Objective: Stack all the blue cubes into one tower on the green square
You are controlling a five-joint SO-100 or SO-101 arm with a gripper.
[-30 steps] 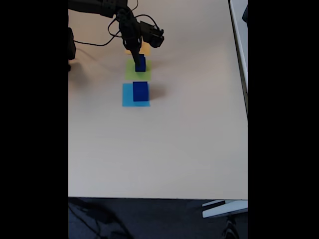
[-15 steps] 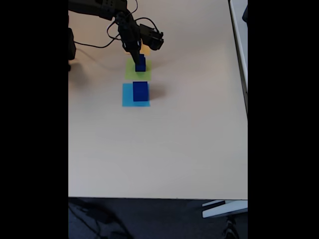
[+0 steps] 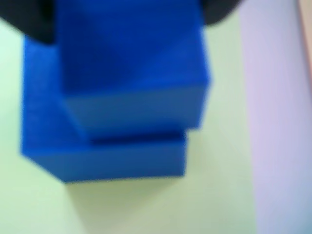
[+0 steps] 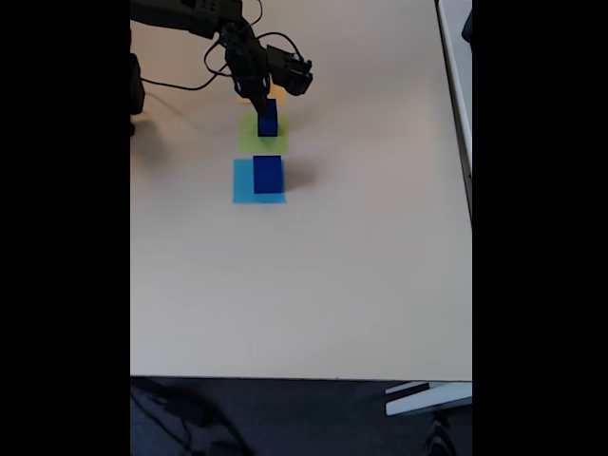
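You have a pale beige table (image 4: 313, 275) under everything in the fixed view. A flat light-blue paper square (image 4: 244, 185) lies near its upper left part. Farther up you see a corner of an orange-yellow square (image 4: 278, 94). A black cable (image 4: 180, 84) loops across the top left. Below the table's front edge lies dark carpet (image 4: 285, 418).

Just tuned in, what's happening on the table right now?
The arm's gripper is at a small stack of blue cubes on the green square; the wrist view shows one cube sitting on another, slightly offset. The jaws grip the top cube. A larger blue cube sits on the light-blue square, not yet stacked. An orange-yellow square lies beyond.
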